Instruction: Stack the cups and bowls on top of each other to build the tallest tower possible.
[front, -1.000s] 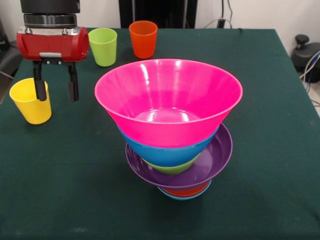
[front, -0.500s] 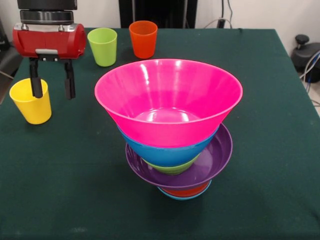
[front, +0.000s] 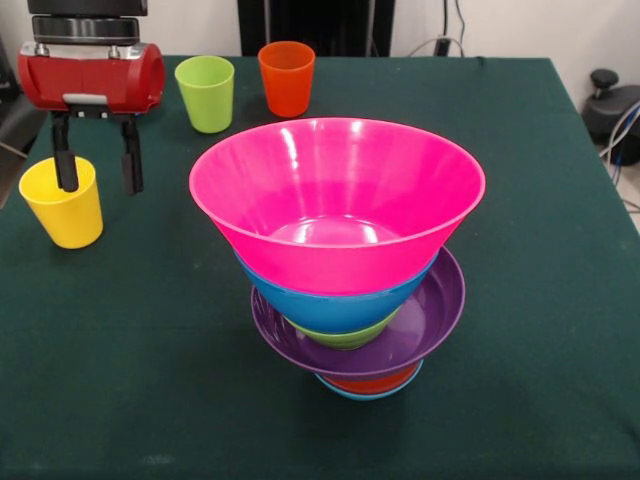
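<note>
So the biggest thing here is the table (front: 120, 380), covered in dark green cloth. In the front view it fills nearly the whole picture.

Next down in size is the tower (front: 345, 270), sitting toward the near edge, a bit right of the middle. The pink bowl (front: 335, 190) is on top and is way wider than anything under it. It's nested in the deep blue bowl (front: 330, 305), with a sliver of the green bowl (front: 345, 338) peeking out under that. Those sit in the wide purple bowl (front: 420, 320), which looks tilted, higher on the right. At the very bottom there's just the rim of the orange bowl (front: 372, 383) inside the light-blue bowl (front: 362, 394), touching the cloth.

Then the gripper (front: 95, 165), hanging off its red housing near the left edge toward the far side. Its two black fingers (front: 130, 160) are spread apart with nothing between them. One finger overlaps the rim of the yellow cup (front: 62, 205); I can't tell whether it's touching or just above it.

The yellow cup stands upright right by the left edge. The lime green cup (front: 205, 93) and the orange cup (front: 286, 78) stand upright just beside each other near the far edge, well apart from the tower.
</note>
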